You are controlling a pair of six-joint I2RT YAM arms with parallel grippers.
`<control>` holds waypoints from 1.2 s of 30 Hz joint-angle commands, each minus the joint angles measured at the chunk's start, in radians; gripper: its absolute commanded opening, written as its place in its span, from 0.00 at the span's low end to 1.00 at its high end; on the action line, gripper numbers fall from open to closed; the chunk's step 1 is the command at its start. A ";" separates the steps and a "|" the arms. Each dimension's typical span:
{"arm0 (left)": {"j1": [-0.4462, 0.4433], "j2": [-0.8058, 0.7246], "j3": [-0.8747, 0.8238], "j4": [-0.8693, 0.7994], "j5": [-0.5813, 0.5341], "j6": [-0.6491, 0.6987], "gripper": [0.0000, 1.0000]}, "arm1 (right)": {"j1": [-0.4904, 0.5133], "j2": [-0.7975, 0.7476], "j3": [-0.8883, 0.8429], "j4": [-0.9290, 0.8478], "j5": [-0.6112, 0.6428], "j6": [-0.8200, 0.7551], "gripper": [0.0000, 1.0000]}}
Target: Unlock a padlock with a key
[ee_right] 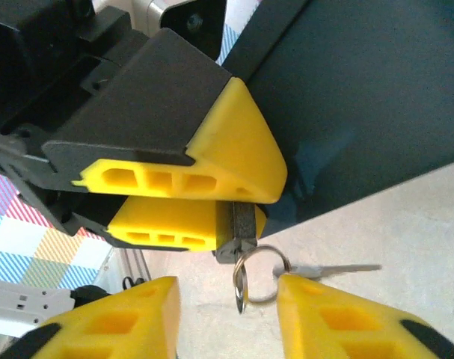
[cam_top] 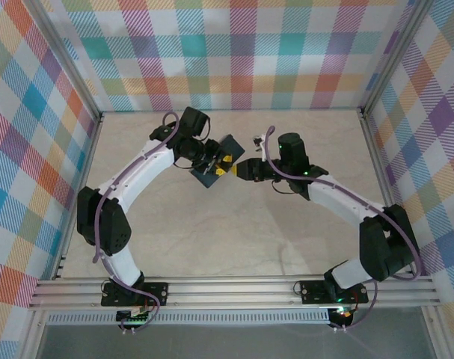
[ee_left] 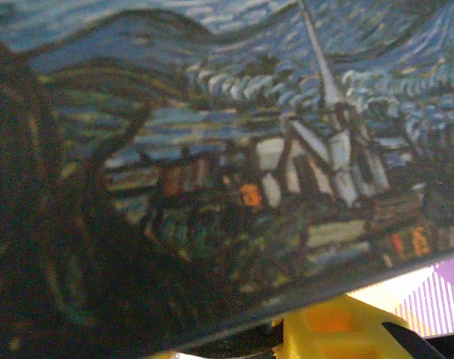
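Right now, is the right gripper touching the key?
Cannot tell. Right wrist view: the right gripper is open, the key and its ring lie between its fingers, and one fingertip's corner overlaps the ring's edge without a plain gap or contact.

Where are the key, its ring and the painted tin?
key point(ee_right: 339, 268), right wrist view, on its blade.
key ring point(ee_right: 285, 262), right wrist view, on the wire's right side.
painted tin point(ee_left: 227, 149), left wrist view, on its printed face.
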 commanded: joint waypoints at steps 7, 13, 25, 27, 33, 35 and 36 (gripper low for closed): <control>0.018 -0.050 0.002 -0.012 0.031 0.034 0.00 | -0.049 -0.094 -0.052 -0.188 0.036 -0.172 0.44; 0.018 -0.022 0.032 -0.072 0.040 0.048 0.00 | 0.061 -0.147 -0.075 -0.061 0.293 -0.461 0.30; 0.018 0.019 0.089 -0.114 0.043 0.059 0.00 | 0.210 -0.171 -0.189 0.223 0.457 -0.945 0.36; 0.018 0.019 0.089 -0.114 0.047 0.060 0.00 | 0.229 -0.166 -0.222 0.294 0.497 -1.004 0.36; 0.018 0.011 0.089 -0.118 0.049 0.066 0.00 | 0.263 -0.113 -0.246 0.409 0.616 -1.156 0.38; 0.018 0.009 0.090 -0.119 0.050 0.066 0.00 | 0.275 -0.104 -0.242 0.424 0.634 -1.190 0.39; 0.018 0.010 0.089 -0.117 0.052 0.065 0.00 | 0.280 -0.102 -0.239 0.430 0.641 -1.204 0.40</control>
